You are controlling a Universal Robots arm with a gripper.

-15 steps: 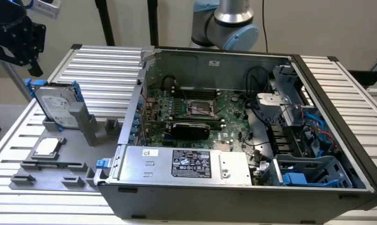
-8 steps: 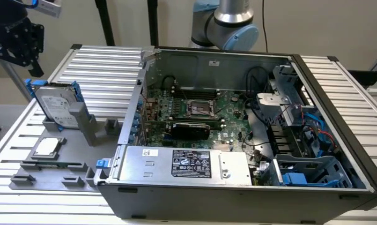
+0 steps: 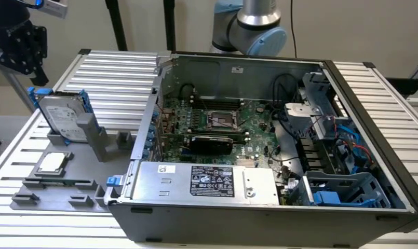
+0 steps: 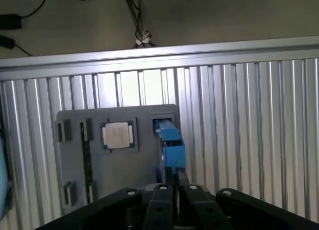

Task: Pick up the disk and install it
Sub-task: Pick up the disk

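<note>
Open air above upright disk (image 3: 59, 118)

- A ribbed, silver metal worktop (image 3: 119, 67) is spread across the exterior view, from the left edge to the right edge of the frame.
- A flat grey fixture plate (image 3: 91, 171) is laid directly on it in the lower left of the exterior view; the same plate (image 4: 129, 175) is seen on the slats in the wrist view.
- An open computer case (image 3: 264, 223) is set on the worktop at centre and right, just beside the plate.

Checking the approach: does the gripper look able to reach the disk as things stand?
Probably yes: the disk stands upright in its grey holder, top edge bare, with the gripper above it and nothing between.
</note>
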